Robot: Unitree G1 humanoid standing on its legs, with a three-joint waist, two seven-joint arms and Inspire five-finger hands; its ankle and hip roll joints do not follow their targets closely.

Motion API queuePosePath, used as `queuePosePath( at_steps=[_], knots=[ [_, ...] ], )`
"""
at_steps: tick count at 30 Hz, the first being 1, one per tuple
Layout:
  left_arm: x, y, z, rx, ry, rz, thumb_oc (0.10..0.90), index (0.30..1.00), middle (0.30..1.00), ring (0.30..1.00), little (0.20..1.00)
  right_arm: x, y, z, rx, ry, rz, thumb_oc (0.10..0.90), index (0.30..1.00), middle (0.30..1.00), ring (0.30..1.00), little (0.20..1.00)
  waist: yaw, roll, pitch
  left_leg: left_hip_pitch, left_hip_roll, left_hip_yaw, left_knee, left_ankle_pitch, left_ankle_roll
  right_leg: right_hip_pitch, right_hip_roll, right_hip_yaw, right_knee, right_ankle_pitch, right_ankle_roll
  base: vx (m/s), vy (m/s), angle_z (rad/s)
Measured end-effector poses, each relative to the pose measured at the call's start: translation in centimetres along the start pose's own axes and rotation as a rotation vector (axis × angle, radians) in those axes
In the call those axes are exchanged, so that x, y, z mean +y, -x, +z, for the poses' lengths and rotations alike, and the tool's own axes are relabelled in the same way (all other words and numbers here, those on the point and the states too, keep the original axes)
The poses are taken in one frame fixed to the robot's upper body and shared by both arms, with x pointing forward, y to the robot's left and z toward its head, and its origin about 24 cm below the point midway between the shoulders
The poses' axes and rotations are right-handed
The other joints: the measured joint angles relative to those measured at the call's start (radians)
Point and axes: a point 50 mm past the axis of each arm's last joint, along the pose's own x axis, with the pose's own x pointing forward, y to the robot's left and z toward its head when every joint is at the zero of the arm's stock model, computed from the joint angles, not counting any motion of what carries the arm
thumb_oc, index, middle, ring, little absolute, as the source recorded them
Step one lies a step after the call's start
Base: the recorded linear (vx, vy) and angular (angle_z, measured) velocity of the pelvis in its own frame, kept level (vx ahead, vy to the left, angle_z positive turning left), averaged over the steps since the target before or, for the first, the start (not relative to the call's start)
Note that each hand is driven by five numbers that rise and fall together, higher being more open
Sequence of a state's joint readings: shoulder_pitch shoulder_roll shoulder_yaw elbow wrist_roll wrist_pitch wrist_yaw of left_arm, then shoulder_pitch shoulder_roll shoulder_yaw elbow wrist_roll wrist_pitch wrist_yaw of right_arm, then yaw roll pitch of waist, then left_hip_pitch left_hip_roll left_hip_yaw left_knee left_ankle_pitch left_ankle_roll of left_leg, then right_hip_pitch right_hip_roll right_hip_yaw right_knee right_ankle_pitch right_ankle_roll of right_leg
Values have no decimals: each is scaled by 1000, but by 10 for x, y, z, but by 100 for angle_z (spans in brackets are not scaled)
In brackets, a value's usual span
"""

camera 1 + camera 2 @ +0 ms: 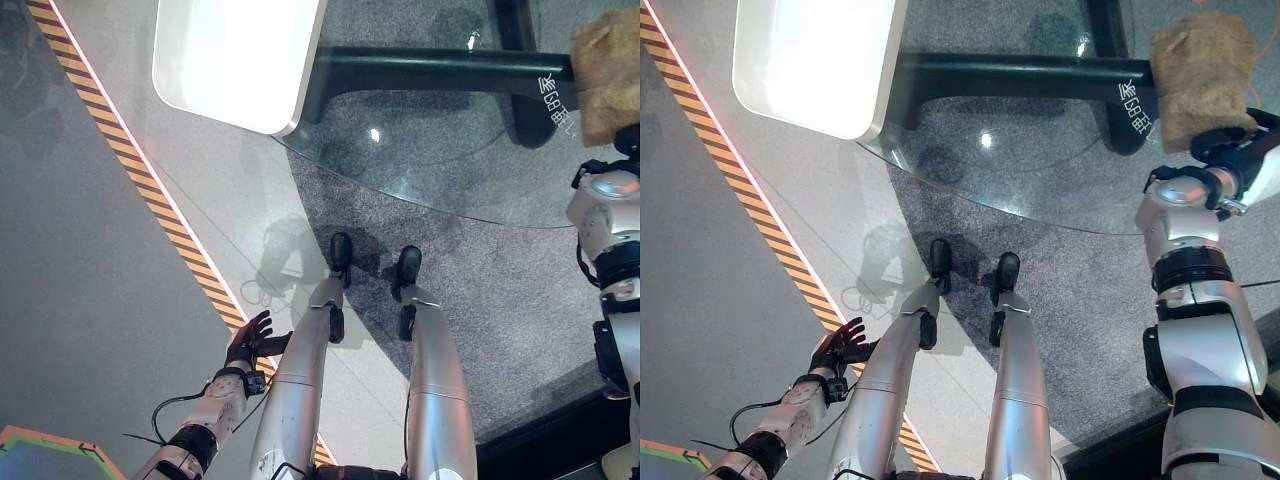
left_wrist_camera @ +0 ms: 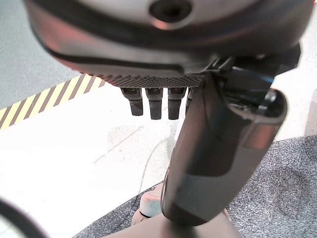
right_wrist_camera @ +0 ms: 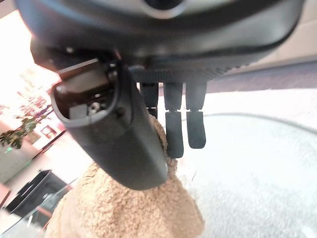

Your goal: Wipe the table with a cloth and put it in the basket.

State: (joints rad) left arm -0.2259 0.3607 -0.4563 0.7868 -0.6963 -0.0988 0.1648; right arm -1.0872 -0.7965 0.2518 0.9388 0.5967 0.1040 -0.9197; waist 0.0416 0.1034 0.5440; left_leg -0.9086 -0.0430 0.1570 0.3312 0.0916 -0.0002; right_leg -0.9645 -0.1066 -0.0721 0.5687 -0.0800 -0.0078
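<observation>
A round glass surface stands on grey carpet beside a pale floor strip edged with yellow-and-black tape, with a white tray at its far left. The right robot hand pinches a tan fleecy cloth between thumb and fingers, the bunched cloth over the glass's far right. The left robot hand hangs low over the floor, fingers straight and apart, holding nothing.

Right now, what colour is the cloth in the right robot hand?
Tan, with a fuzzy, looped texture. The cloth shows best in the right wrist view, pinched by the right robot hand.
</observation>
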Motion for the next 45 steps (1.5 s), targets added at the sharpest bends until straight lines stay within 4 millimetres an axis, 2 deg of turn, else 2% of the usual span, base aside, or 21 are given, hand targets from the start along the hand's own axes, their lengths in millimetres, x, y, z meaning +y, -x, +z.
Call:
queuePosePath(
  at_steps=[7, 12, 18, 22, 36, 39, 43, 45],
  knots=[
    [-3, 0, 2, -6, 3, -10, 800, 900, 900, 900, 900, 1, 1, 1, -9, -6, 5, 100, 300, 300, 300, 200, 8, 7, -1, 1, 1, -1, -1, 5, 7, 1, 2, -1, 2, -1, -1, 0, 0, 0],
    [-3, 0, 2, -5, 4, -10, 800, 900, 900, 900, 900, 11, 10, 11, -80, 7, 74, 100, 300, 300, 300, 200, 9, 7, -1, 4, 0, -2, -8, 9, 4, 1, 1, -2, 3, 0, -3, -1, 6, 0],
    [-5, 0, -1, 3, 30, -4, 800, 900, 900, 900, 900, 42, 42, 28, -219, 56, 308, 100, 300, 300, 300, 200, 11, 8, -1, 18, -2, -6, -36, 22, -3, 3, 0, -6, 2, 2, -7, -2, 23, 1],
    [-5, -1, -3, 11, 50, 4, 800, 900, 900, 900, 900, 59, 62, 29, -244, 86, 452, 100, 300, 300, 300, 200, 9, 8, -1, 18, -1, -18, -34, 24, -5, 9, 0, -20, 6, -2, -14, 12, 15, 6],
    [-4, -1, -4, 13, 48, -1, 800, 900, 900, 900, 900, 73, 78, 32, -325, 217, 742, 100, 300, 300, 300, 200, 6, 10, -2, 19, 2, -31, -27, 23, -3, 16, 0, -36, 21, -13, -27, 3, 3, 2],
    [-4, -1, -4, 10, 46, -1, 800, 900, 900, 900, 900, 80, 93, 32, -365, 251, 873, 100, 300, 300, 300, 200, 6, 10, -2, 17, 5, -33, -24, 22, -3, 16, 1, -40, 22, -15, -30, 0, 0, 0],
    [-5, -1, -1, 1, 40, -6, 800, 900, 900, 900, 900, 93, 128, 23, -409, 281, 1115, 100, 300, 300, 300, 200, 13, 10, -2, 12, 6, -42, -15, 22, -3, 16, -2, -55, 26, -26, -36, 20, -3, 9],
    [-5, -1, -1, 0, 40, -9, 800, 900, 900, 900, 900, 101, 153, 13, -392, 261, 1244, 100, 300, 300, 300, 200, 18, 10, -2, 10, 4, -52, -14, 22, -3, 16, -3, -62, 33, -33, -39, 17, -7, 12]
  ],
)
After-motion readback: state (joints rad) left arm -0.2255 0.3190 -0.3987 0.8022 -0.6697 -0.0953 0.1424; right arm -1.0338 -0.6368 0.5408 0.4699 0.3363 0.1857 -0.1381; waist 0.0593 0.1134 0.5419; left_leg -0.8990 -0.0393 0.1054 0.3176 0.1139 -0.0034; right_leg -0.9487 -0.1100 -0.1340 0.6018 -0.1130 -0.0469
